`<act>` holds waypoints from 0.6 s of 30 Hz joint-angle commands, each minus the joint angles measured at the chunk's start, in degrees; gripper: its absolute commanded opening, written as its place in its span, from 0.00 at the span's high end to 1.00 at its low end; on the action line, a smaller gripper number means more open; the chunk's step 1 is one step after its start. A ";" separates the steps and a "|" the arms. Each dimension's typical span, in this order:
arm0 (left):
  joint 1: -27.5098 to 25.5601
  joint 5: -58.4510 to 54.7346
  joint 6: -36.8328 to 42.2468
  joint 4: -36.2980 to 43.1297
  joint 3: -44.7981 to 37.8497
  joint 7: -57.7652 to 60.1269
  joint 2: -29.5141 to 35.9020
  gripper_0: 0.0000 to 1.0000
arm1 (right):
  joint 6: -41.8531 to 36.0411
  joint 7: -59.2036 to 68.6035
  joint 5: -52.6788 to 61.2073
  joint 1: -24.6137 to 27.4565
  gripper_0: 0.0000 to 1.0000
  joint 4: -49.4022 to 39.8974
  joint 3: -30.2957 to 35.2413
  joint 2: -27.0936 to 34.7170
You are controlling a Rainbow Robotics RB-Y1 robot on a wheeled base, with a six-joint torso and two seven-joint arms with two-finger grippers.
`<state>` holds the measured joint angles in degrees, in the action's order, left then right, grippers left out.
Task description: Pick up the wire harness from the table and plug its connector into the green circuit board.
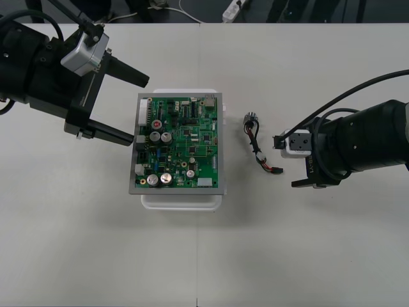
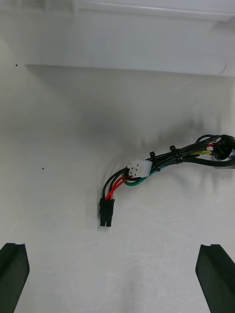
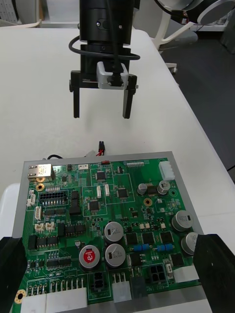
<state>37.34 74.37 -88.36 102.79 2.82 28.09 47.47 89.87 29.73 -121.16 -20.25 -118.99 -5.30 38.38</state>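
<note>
– Toward the table's left edge, what is seen of the left gripper [image 1: 131, 105]?
– Its fingers are spread wide with nothing held between them, just beside the left side of the green circuit board [image 1: 179, 144]. The board is seated on a white base [image 1: 182, 201] near the middle of the table [image 1: 332, 256].
– And the wire harness [image 1: 259, 146]?
– It is laid flat on the table to the right of the board and apart from it, not plugged in. It is judged light and limp: thin wires that would bend and swing once lifted. The black plug [image 2: 106, 213] is a stiff part, so hold is best taken there or on the wires just behind it.
– The right gripper [image 1: 292, 162]?
– Its fingers are set wide apart and empty, just right of the plug.
– What is hard to make out?
– The round socket [image 2: 224, 146] is partly cut off in the right wrist view. The plug's pin face cannot be read, and the matching header on the board cannot be picked out.
</note>
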 commanded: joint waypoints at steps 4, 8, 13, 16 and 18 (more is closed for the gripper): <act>5.91 -0.37 -1.64 -1.81 2.45 3.99 1.22 0.00 | 0.13 2.97 -2.59 -1.99 0.00 -1.86 -2.79 0.65; 7.75 2.09 -1.64 -1.81 2.45 4.95 -1.06 0.00 | 0.13 3.32 -6.02 -2.25 0.00 -1.86 -4.63 0.73; 9.60 4.38 -1.64 -1.81 2.45 6.36 -2.91 0.00 | 0.13 4.55 -7.78 -2.95 0.00 -1.86 -6.30 0.56; 10.65 5.08 -1.64 -1.81 2.45 7.24 -3.79 0.00 | 0.13 5.34 -8.66 -2.95 0.00 -1.86 -6.83 0.56; 11.09 5.34 -1.64 -1.81 2.45 7.77 -4.31 0.00 | 0.13 5.87 -9.18 -3.22 0.00 -1.86 -7.44 0.56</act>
<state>44.89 79.12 -88.36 100.64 5.01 31.27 44.83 89.87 32.97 -129.34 -21.36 -119.00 -11.37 38.38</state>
